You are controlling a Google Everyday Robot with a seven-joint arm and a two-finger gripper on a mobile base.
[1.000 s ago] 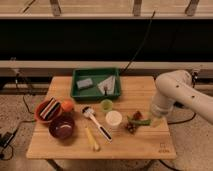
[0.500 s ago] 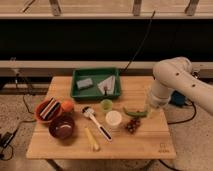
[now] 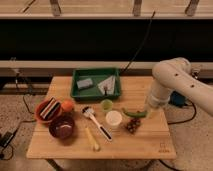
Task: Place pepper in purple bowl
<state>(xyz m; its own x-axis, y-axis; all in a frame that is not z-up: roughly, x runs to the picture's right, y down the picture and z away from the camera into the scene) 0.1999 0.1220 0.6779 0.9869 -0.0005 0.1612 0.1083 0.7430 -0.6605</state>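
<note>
The green pepper (image 3: 133, 113) sticks out to the left from my gripper (image 3: 145, 113), which is shut on its right end and holds it well above the right half of the wooden table (image 3: 150, 145). The white arm comes in from the right. The dark purple bowl (image 3: 62, 127) sits at the table's front left, far to the left of the gripper and apart from it.
An orange-red bowl (image 3: 47, 110) and an orange (image 3: 67, 105) are beside the purple bowl. A green tray (image 3: 96, 83) sits at the back. A small green cup (image 3: 106, 104), white cup (image 3: 113, 118), grapes (image 3: 132, 125), brush (image 3: 97, 122) and yellow stick (image 3: 92, 138) lie between.
The arm has risen and swung a little left, and the pepper has come up off the table with the gripper.
</note>
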